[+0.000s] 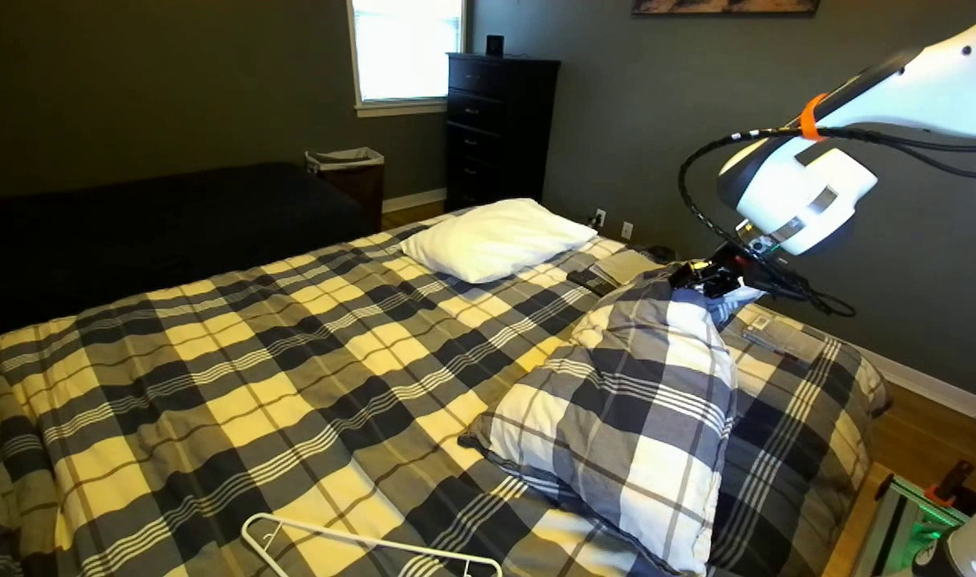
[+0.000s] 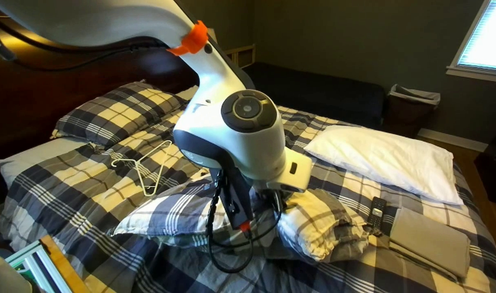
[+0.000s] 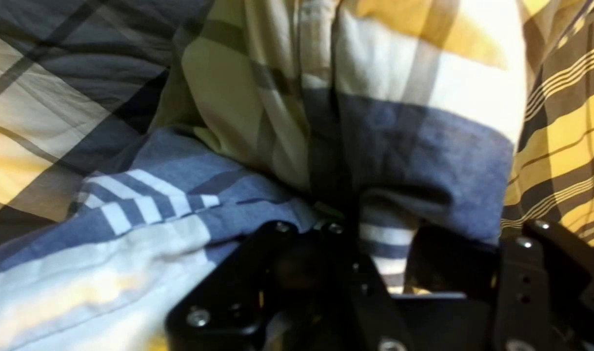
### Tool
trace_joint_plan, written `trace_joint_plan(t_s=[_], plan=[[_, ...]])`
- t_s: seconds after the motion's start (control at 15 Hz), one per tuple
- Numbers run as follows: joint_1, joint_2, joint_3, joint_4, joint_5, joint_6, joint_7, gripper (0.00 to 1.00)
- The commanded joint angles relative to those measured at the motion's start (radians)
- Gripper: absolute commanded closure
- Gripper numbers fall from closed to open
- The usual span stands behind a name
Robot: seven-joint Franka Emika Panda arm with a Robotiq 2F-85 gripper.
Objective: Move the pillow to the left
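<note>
Background: one window (image 1: 408,52), one tall black dresser (image 1: 500,132); surface: one bed (image 1: 256,353) dressed in yellow, grey and navy plaid; upon it we list one white pillow (image 1: 500,240), one pale hanger (image 2: 138,164), one handset (image 2: 377,211) and one folded grey cloth (image 2: 431,242).

Principal item: one plump plaid pillow (image 1: 632,401), navy, grey and white; situated toward the bed edge where the arm (image 2: 248,154) reaches in, directly beneath the gripper (image 1: 703,280); its long axis runs from under the gripper toward the hanger's side of the bed, so that, by our reckoning, the greater length lies that way and only a shorter, crumpled end lies beyond, toward the handset.

Gripper, one: touching the pillow off its middle, toward that crumpled end; in the wrist view its jaws are shut, with bunched pillow cloth pinched between them.

Coming move, in our judgement: a sideways shift that turns on this off-centre contact; we would expect the longer part to trail or swing, and would want the cloth kept firmly pinched; whose left is meant we cannot settle from what is shown.
</note>
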Motion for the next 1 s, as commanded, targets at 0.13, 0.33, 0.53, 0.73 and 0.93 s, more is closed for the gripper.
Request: trace_joint_plan(t_s=[0.13,0.33,0.53,0.73,0.93], plan=[[0.002,-0.026,-0.001,-0.02,0.0,0.033,-0.022,1.0],[0.05,0.011,0.052,0.111,-0.069,0.087,-0.021,1.0],[0.089,0.022,0.104,0.197,-0.161,0.076,-0.019,1.0],[0.142,0.054,0.169,0.303,-0.201,0.062,-0.04,1.0],[0.201,0.091,0.239,0.402,-0.225,0.055,-0.055,1.0]])
